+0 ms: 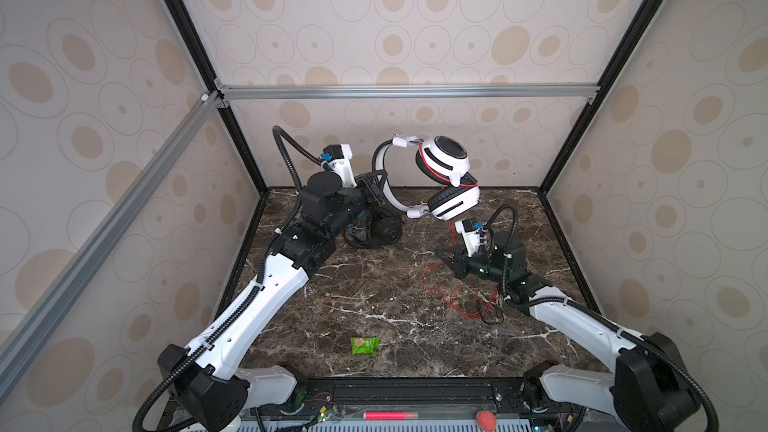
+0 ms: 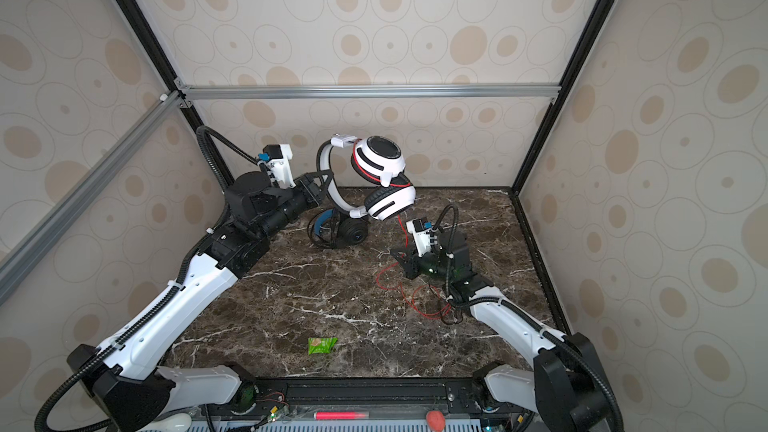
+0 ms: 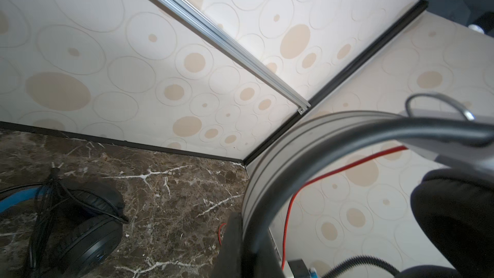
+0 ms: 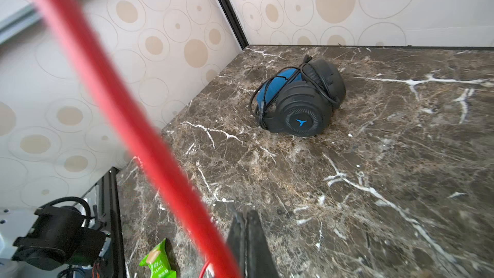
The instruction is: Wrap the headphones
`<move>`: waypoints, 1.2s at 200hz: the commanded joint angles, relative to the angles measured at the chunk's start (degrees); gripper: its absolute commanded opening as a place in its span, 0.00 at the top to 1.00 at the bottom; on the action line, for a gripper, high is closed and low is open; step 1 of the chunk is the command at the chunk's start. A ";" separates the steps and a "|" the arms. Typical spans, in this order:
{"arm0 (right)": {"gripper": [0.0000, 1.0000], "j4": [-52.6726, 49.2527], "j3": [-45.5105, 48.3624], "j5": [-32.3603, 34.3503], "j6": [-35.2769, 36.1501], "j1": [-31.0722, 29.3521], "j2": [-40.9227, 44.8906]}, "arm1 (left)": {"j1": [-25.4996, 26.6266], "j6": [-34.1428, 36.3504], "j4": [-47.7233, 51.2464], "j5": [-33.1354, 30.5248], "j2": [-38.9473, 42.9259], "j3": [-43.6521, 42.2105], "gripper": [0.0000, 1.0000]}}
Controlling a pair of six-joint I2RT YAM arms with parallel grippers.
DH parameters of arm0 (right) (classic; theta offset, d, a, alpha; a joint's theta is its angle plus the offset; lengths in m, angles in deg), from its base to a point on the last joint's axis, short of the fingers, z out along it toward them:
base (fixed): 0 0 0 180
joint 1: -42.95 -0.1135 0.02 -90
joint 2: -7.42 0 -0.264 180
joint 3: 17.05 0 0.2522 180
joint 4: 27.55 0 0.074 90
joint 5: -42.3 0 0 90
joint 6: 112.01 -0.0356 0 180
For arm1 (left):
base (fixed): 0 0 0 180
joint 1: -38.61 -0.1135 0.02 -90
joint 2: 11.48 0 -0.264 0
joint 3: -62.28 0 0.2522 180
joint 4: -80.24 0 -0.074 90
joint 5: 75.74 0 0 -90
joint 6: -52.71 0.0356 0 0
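Headset wrapping looked about half done at this point. The black headset [image 4: 302, 102] sat at the back of the desk [image 1: 374, 297] with its thin black cable already looped round the cups, so that one seemed finished. The white headset [image 1: 444, 164] was up in the air. The left claw [image 1: 380, 185] was clamped on its headband, holding it sideways above the desk with the two cups stacked toward the middle.

Its red cable [image 1: 455, 305] dropped from the lower cup, and most of it lay in a loose tangle on the desk near the right arm. The right claw [image 1: 443, 254] hung low just below the cups with its jaws pressed together. The cable looked pinched between them, though the wrist view was too blurry up close to be sure.

So the step in hand was probably the start of the winding. The next move would call for the right arm to carry the cable up and around the cups or headband, with the left arm steadying the headset and the slack not snagging.
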State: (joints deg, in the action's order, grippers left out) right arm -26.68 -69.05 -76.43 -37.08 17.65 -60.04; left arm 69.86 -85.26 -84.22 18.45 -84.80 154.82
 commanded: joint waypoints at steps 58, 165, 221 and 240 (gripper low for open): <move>1.00 -25.32 -5.02 18.71 11.00 -10.15 7.33 | 1.69 -5.99 -5.38 -13.09 -5.45 8.41 1.00; 1.00 -49.50 -21.65 35.94 22.11 -22.87 6.04 | 4.71 9.44 5.52 -34.72 -12.39 11.19 1.00; 1.00 -61.00 -35.24 40.15 28.70 -24.81 1.26 | 9.21 23.82 4.77 -44.80 -14.66 8.37 1.00; 1.00 -65.97 -40.49 43.81 31.46 -24.80 -1.30 | 10.55 30.55 3.30 -47.90 -13.95 5.62 1.00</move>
State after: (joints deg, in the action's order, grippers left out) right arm -84.07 -103.76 -37.76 -10.90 -6.94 -59.10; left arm 78.71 -63.95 -74.88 -22.16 -100.32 161.56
